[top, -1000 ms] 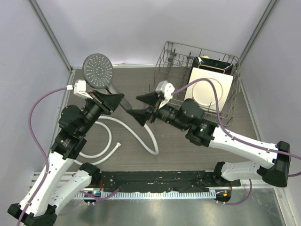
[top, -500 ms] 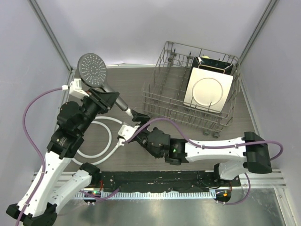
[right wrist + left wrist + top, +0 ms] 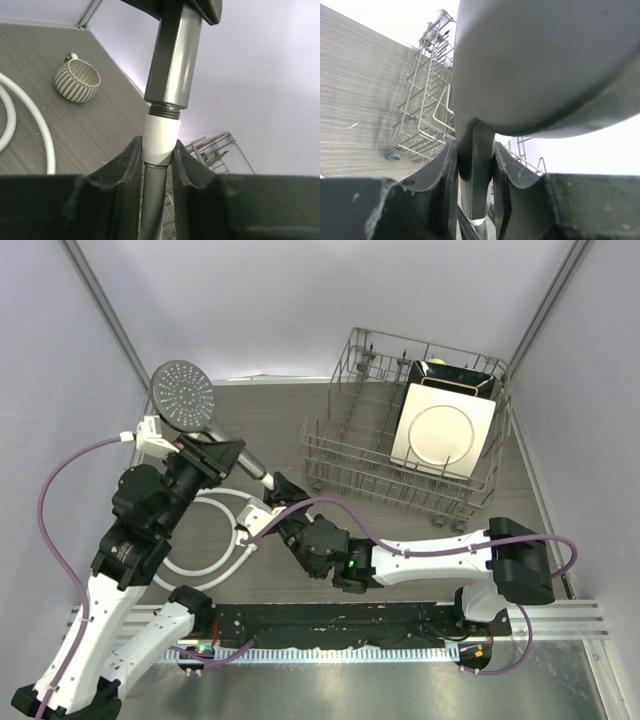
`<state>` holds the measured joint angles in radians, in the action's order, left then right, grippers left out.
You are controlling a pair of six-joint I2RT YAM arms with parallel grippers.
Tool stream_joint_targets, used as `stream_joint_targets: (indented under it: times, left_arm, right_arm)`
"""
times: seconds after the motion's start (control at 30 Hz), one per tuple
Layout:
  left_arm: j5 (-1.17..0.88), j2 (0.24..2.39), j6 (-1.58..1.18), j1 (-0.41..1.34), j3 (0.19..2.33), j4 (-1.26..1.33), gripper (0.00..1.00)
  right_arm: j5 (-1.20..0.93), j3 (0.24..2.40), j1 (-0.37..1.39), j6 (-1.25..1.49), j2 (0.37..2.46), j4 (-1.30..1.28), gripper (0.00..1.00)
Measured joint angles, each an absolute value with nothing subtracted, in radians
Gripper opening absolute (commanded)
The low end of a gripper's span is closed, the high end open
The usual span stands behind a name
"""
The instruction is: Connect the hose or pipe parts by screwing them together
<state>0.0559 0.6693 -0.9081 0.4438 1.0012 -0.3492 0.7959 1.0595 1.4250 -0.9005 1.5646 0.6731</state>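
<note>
Across the grey wood-grain table (image 3: 270,415) both arms are reaching in toward the middle-left. Back right stands the wire rack (image 3: 330,455), the biggest thing on the surface. The left arm's up high, and the left gripper (image 3: 222,455) is clamped tight on the shower head (image 3: 182,392). From the wrist you can see both fingers (image 3: 442,175) pressed against either side of the grey handle (image 3: 476,170). The round head is held clear of the table, its perforated face turned up to the top camera.

Down on the table the white hose (image 3: 190,578) lies in a loose loop beside the left arm. Over in the rack, a white square plate (image 3: 443,430) leans at the far end with something dark behind it. Smaller again is a ribbed cup (image 3: 77,78) with a little loop handle, upright on the wood, apart from the hose's curve.

And the fine detail: the right arm stretches low from right to left, and the right gripper (image 3: 159,147) is squeezed closed on the hose's end, holding its white nut (image 3: 161,135) upright. That nut sits directly under the handle's end, lined up with it, its top edge right at the dark threads (image 3: 163,111) — those threads show bare above it.
</note>
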Motion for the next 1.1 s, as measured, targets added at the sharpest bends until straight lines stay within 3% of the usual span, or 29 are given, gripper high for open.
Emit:
stream_joint_targets:
  times: [0.07, 0.4, 0.8, 1.1]
  left_arm:
    - [0.062, 0.664, -0.917, 0.444, 1.001, -0.348, 0.00]
    - [0.068, 0.616, -0.913, 0.442, 0.941, -0.298, 0.00]
    - [-0.001, 0.573, -0.911, 0.437, 0.801, 0.007, 0.00]
    - [-0.062, 0.556, -0.915, 0.430, 0.693, 0.187, 0.00]
  right_arm:
    - [0.801, 1.064, 1.425, -0.896, 1.565, 0.679, 0.01]
    - [0.697, 1.075, 1.390, -0.717, 1.519, 0.546, 0.01]
    - [0.030, 1.037, 1.102, -0.171, 1.345, 0.366, 0.01]
    - [-0.340, 0.964, 0.933, 0.198, 1.346, 0.502, 0.01]
